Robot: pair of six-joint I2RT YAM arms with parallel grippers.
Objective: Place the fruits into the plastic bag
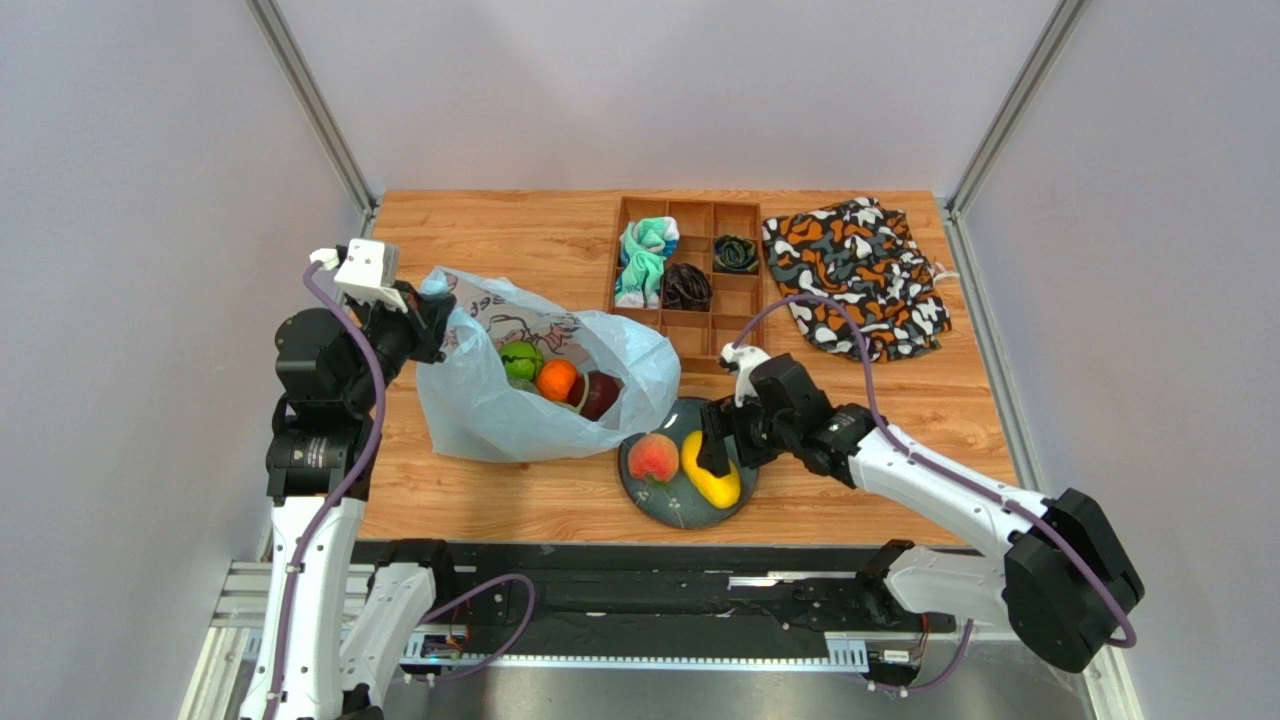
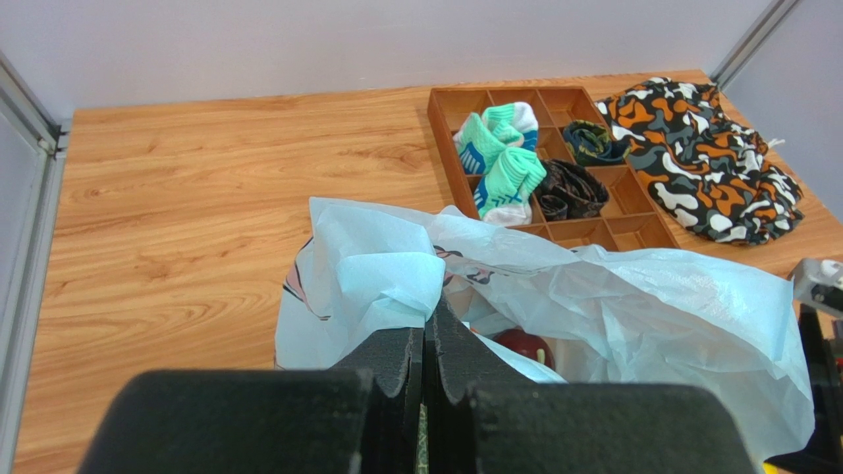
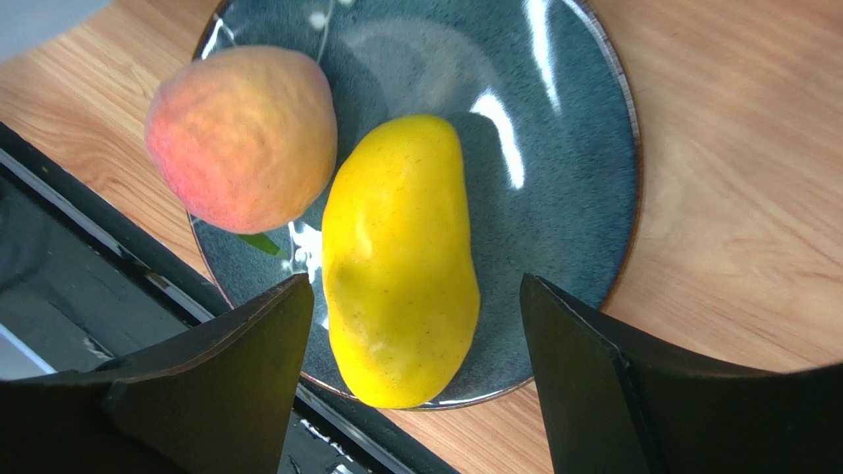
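The pale blue plastic bag point(image 1: 511, 393) lies on the table's left half, its mouth facing up. Inside it show the bright green bumpy fruit point(image 1: 520, 360), the orange point(image 1: 558, 381) and the dark red fruit point(image 1: 600, 396), which also shows in the left wrist view point(image 2: 522, 346). My left gripper point(image 2: 427, 326) is shut on the bag's upper rim point(image 2: 381, 276) and holds it up. The peach point(image 3: 240, 135) and the yellow mango point(image 3: 399, 259) lie on a dark plate point(image 3: 554, 178). My right gripper point(image 3: 416, 296) is open just above the mango, a finger on each side. The melon is partly in view inside the bag.
A wooden divider tray point(image 1: 688, 278) with rolled sock bundles stands at the back middle. An orange, black and white patterned cloth point(image 1: 860, 273) lies at the back right. The plate point(image 1: 661, 503) sits close to the table's near edge.
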